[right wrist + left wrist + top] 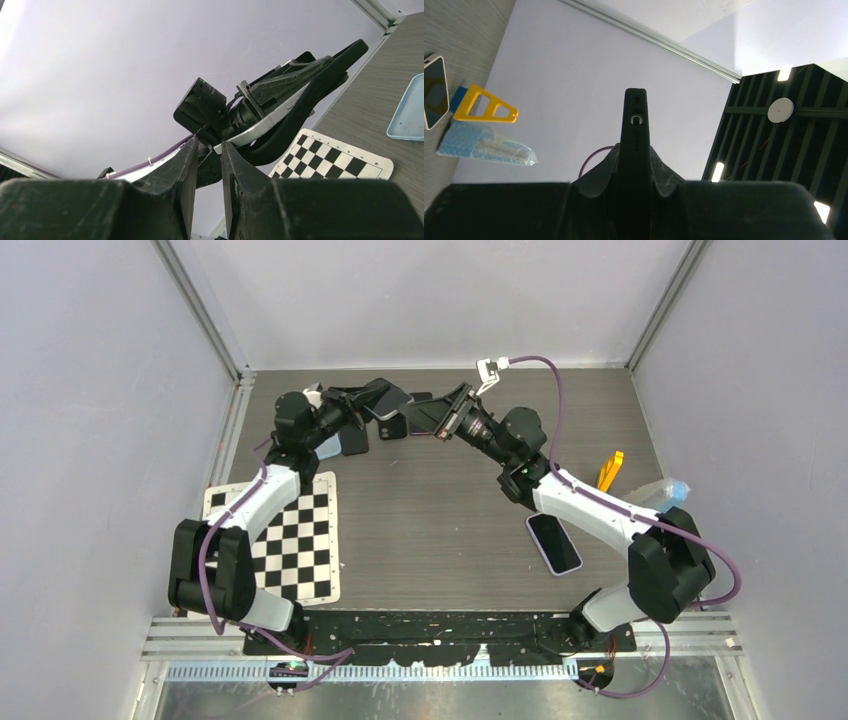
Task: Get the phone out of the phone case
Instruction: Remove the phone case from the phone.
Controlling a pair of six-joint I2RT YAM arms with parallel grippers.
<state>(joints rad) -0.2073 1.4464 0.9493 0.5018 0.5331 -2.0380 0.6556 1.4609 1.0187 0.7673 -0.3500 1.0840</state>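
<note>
My left gripper (372, 408) holds the phone case (390, 398) up above the back of the table. In the left wrist view the black case (635, 120) stands edge-on between the shut fingers (635, 152). From the right wrist I see the phone's silver edge (267, 126) with the black case (315, 92) bowed away from it along its lower side. My right gripper (211, 145) sits just at the phone's near corner, its jaws a narrow gap apart with nothing between the pads. Seen from above, the right gripper (432, 420) points at the case from the right.
A second phone (553, 542) lies screen-up on the right. A yellow tool (609, 470) and a plastic bag (665, 490) lie by the right wall. The checkerboard (290, 540) is on the left, a light blue tray (407, 107) beside it, and a dark object (393, 428) under the grippers.
</note>
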